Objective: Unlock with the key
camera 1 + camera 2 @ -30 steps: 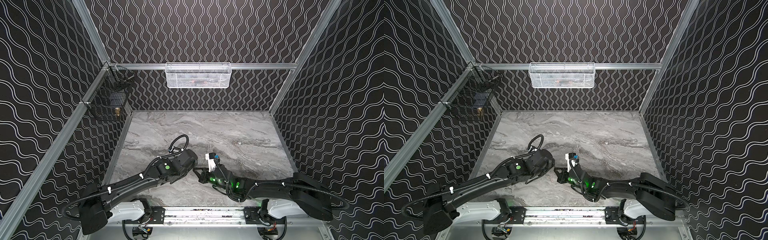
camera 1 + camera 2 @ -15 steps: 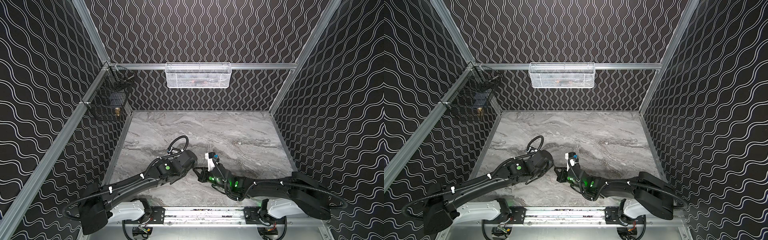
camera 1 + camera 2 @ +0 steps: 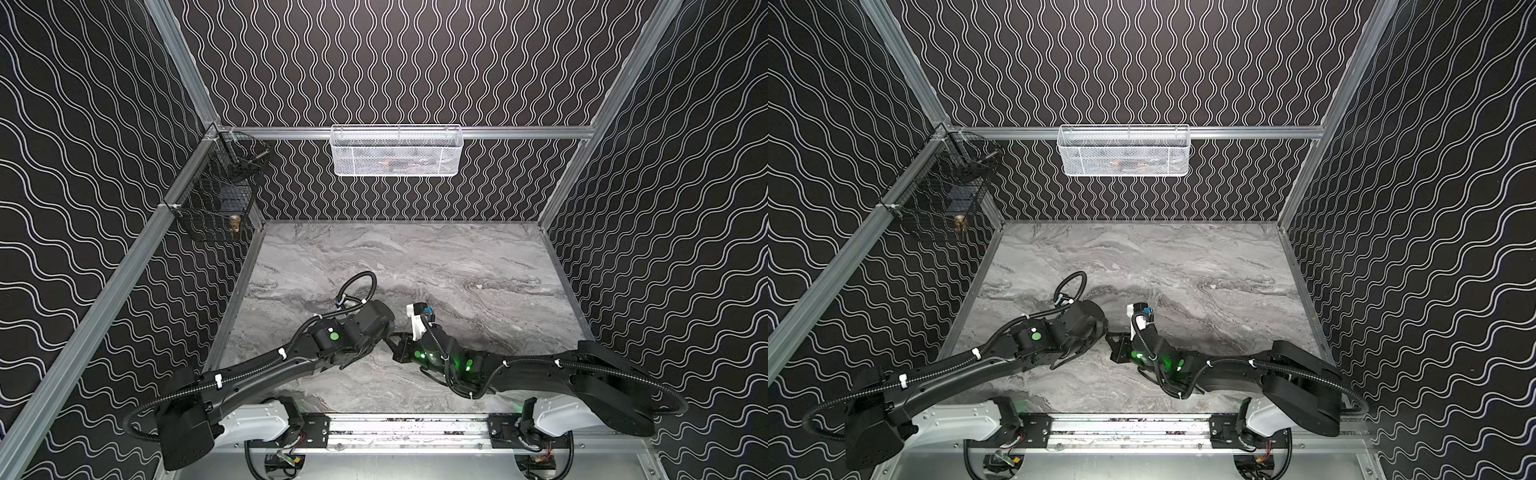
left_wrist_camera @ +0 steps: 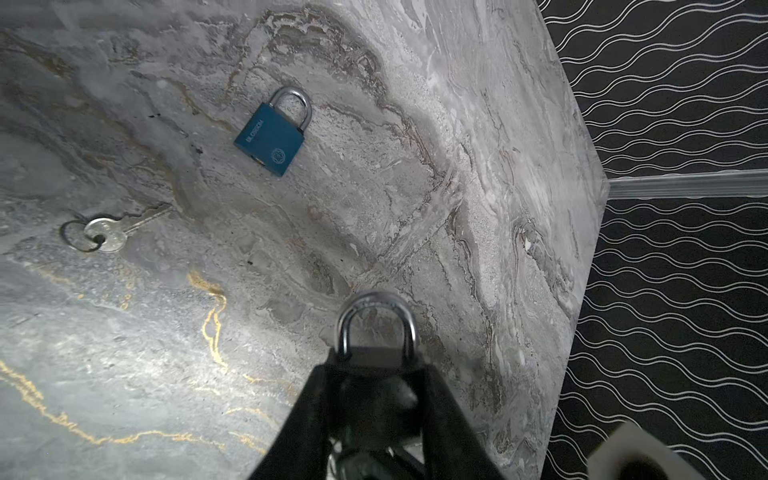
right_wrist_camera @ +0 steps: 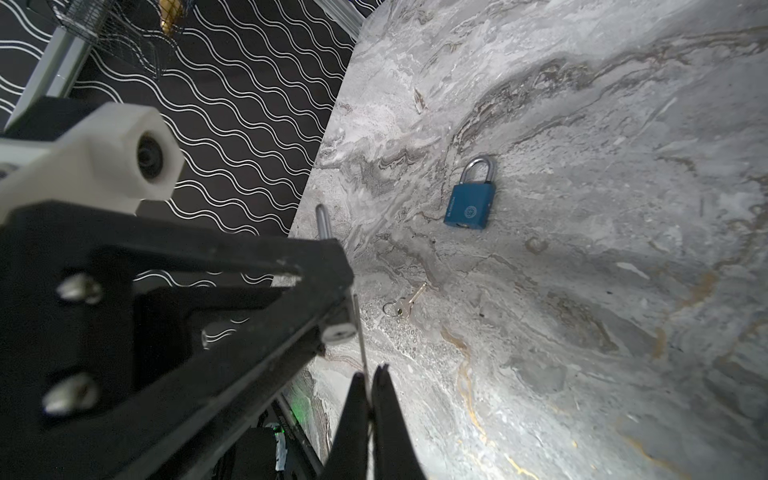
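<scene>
Barely moved, left gripper clamps the padlock

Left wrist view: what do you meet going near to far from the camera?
Nearest is the left tool, gripping the held padlock → loose key on the table → blue padlock, lying flat farther out.
</scene>
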Tool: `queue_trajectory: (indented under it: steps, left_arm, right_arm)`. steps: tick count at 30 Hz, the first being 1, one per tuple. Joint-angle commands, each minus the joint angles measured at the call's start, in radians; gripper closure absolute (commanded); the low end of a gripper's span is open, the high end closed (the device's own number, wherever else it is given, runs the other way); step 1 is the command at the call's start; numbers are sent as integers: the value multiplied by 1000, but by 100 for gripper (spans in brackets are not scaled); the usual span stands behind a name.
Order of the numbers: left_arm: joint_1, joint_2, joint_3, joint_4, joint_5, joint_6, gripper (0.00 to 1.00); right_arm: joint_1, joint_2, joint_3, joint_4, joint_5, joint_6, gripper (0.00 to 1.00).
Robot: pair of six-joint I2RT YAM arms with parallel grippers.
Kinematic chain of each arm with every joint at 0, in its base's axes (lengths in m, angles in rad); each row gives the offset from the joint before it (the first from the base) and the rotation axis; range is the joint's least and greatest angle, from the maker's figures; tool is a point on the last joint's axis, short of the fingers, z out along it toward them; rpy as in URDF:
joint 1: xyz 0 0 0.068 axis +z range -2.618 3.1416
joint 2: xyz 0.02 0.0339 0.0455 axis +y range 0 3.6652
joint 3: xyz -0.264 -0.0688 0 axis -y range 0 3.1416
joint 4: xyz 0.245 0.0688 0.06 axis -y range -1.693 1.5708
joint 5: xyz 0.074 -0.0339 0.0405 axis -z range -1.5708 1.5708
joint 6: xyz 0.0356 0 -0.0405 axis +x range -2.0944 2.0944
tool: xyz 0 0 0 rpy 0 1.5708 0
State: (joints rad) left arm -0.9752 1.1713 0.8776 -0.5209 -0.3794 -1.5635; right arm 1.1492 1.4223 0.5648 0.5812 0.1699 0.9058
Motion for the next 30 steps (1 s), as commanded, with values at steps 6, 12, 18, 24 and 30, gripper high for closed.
queue_trajectory:
  steps: [6,12,18,24,30]
  left_arm:
    - [13,-34,-5,7,-55,17,95]
    - [17,-41,-2,-6,-53,22,96]
    - [17,-47,-9,-2,-43,19,96]
    - [17,-43,-7,-8,-41,11,96]
    - [17,-26,0,20,-20,26,96]
  right_arm:
    - [1,-31,-26,60,-81,-19,100]
    - [3,-31,8,28,-52,-38,100]
    - [1,-27,33,-38,-11,-38,100]
    - [1,-37,19,-14,10,-47,100]
    - [0,-7,50,-36,7,-51,100]
